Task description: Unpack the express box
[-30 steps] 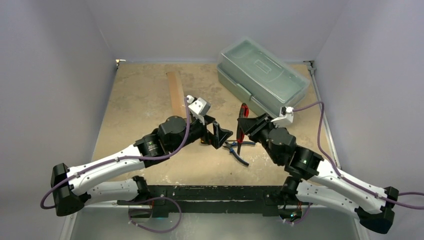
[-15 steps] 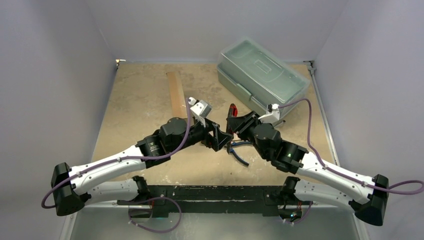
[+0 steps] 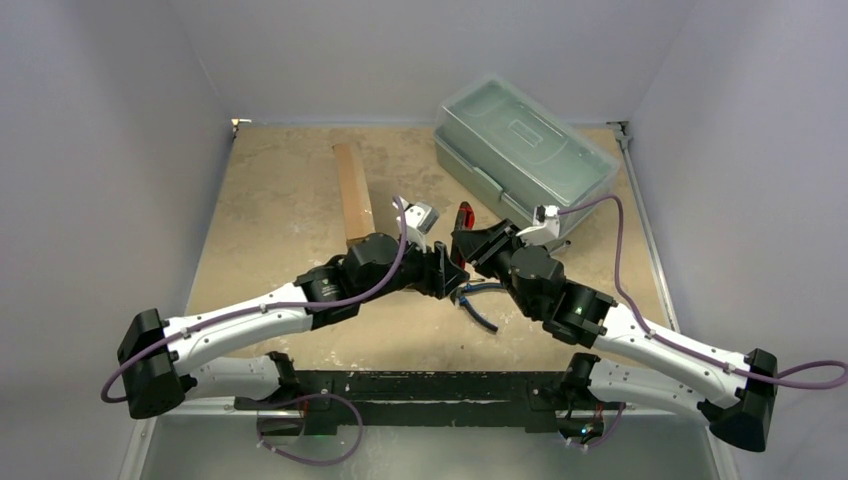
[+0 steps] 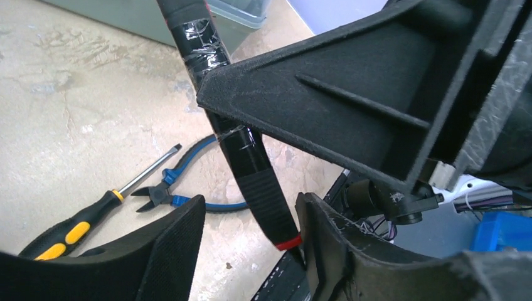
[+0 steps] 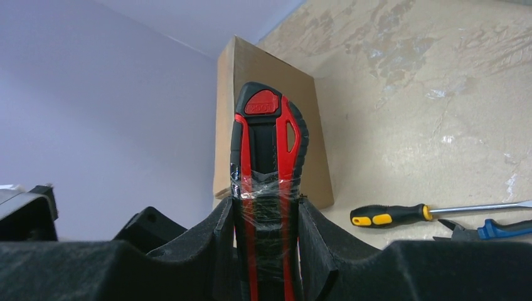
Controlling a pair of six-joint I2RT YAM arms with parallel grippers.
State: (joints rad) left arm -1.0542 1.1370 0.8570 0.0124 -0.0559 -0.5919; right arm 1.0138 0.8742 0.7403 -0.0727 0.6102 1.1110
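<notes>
Between the fingers of the right gripper (image 5: 266,233), a red-and-black utility knife (image 5: 270,125) sits clamped, its body wrapped in clear tape where the pads press on it and its red-capped end sticking out past the fingertips. In the left wrist view the other, black end of the knife runs down into the gap of the left gripper (image 4: 248,216). That gripper's jaws stand apart on either side of it: the knife's red-banded tip lies close against one finger (image 4: 326,251), with clear space to the other, so the left gripper is released rather than gripping.

From above, the two grippers meet nose to nose over the middle of the table (image 3: 280,200), the left gripper (image 3: 445,272) just below and beside the right gripper (image 3: 468,240).

On the table under them lie a yellow-and-black screwdriver (image 4: 88,219) and blue-handled cutters (image 4: 182,188), side by side.

The express box (image 3: 352,192) rests on the left-centre of the table, a long brown shape running away from the arms. Its near end is just beside the left arm's wrist, and neither gripper touches it. The right wrist camera shows its plain cardboard face behind the knife.

A grey-green plastic toolbox (image 3: 525,150) sits closed at the far right.
</notes>
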